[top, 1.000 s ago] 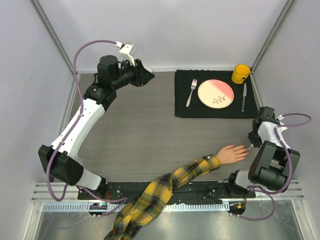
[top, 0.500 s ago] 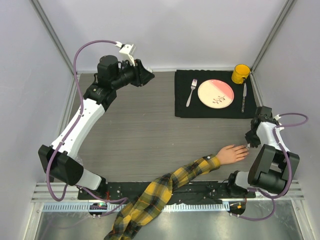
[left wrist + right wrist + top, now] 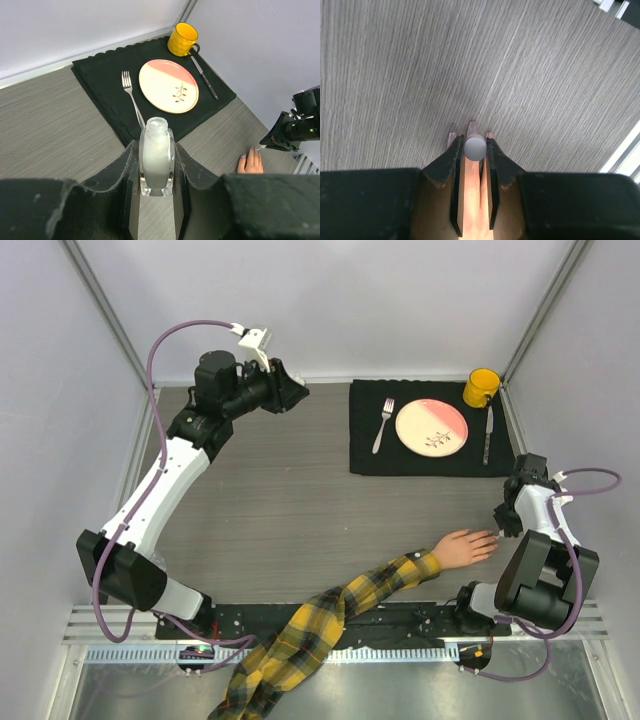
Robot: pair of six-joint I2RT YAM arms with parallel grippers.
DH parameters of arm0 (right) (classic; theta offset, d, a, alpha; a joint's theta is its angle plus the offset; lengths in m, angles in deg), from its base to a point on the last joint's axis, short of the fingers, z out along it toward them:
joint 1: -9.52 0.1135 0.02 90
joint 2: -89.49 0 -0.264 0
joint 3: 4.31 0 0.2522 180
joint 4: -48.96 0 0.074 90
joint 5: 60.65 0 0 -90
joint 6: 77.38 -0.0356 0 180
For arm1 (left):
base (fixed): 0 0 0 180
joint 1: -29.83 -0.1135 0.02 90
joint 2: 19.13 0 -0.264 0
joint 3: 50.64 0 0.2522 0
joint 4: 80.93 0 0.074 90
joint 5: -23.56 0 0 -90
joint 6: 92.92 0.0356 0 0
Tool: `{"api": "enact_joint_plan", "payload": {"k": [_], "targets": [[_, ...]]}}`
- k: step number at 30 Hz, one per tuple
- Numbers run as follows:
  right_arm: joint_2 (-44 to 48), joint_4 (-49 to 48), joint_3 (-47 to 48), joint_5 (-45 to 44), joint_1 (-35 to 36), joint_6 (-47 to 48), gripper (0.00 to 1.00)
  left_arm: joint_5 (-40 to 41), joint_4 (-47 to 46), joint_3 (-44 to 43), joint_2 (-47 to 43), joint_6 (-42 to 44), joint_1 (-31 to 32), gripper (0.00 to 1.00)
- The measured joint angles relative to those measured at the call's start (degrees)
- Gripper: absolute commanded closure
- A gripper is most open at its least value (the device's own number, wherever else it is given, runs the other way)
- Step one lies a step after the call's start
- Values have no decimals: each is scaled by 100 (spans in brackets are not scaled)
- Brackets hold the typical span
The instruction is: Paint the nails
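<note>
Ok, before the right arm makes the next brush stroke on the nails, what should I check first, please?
1. Bottle gripped between left fingers: ok.
2. Bottle neck open, cap off: ok.
3. Brush cap clamped between right fingers: ok.
4. Mannequin hand lying flat on the table: ok.
5. Brush cap above the hand's fingertips: ok.
6. Brush tip touching the nails: cannot tell, hidden under the cap.

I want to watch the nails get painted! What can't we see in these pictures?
- Whatever hangs under the grey cap: right wrist view, covered by cap and right gripper.
- The nails: top view, too small to show polish.
- The clear bottle: top view, mostly hidden behind left gripper.
</note>
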Motion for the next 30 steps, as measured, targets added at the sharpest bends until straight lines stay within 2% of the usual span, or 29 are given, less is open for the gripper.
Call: {"api": "enact_joint_plan", "payload": {"k": [20,30], "targets": [[-339,-422,7,-184,-94,315,100,0,11,0,-74,20,0,100],[-216,-260,24,-68,31,254,100,0,11,17,-122,20,0,100]]}}
